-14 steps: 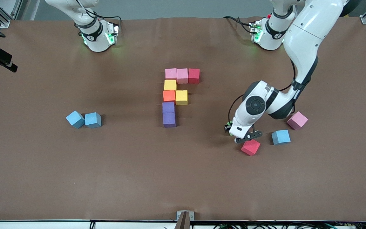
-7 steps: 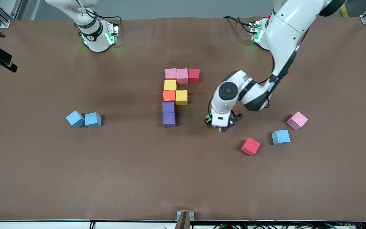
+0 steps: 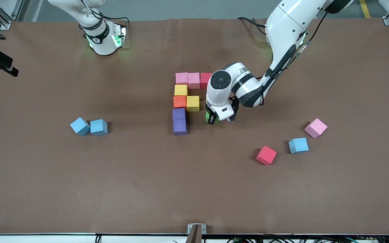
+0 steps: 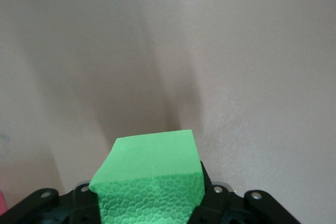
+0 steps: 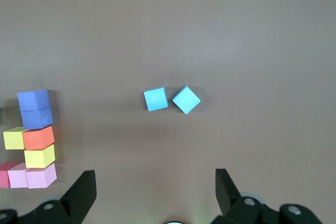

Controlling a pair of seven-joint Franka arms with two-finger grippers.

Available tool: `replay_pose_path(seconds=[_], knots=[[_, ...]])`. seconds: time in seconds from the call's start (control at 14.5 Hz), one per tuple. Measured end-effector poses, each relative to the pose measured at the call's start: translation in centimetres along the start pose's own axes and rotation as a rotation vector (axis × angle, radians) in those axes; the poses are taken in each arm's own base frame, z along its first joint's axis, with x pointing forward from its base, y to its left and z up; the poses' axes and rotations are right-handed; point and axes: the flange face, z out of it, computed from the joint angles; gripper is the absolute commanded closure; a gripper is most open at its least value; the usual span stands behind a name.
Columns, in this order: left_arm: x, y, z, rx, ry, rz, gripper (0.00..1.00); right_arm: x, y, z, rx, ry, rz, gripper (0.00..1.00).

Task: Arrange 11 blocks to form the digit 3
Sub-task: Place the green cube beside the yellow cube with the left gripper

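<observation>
Half built on the table: the digit 3, top bar of two pink and one red, then yellow, orange with yellow beside, two purple. Left gripper clenched on the green block, up over bare table just beside the second yellow. Best lowered square and flush against that yellow. Right gripper waiting, spread wide, high over two blue cubes. No containers anywhere.
</observation>
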Motion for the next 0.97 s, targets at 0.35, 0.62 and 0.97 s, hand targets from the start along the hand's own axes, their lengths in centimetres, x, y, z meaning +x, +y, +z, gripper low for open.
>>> replay_pose_path(seconds=[0.35,0.62,0.97], knots=[[-1.1,-2.4,0.8,0.02,0.02,-0.143,0.72,0.0,0.0,0.0,0.0,0.0,0.0,0.0],[-2.3,-4.5,1.2,0.015,0.035,-0.19,0.72,0.0,0.0,0.0,0.0,0.0,0.0,0.0],[-2.4,-5.8,2.4,-0.013,0.009,-0.159,0.73,0.0,0.0,0.0,0.0,0.0,0.0,0.0]])
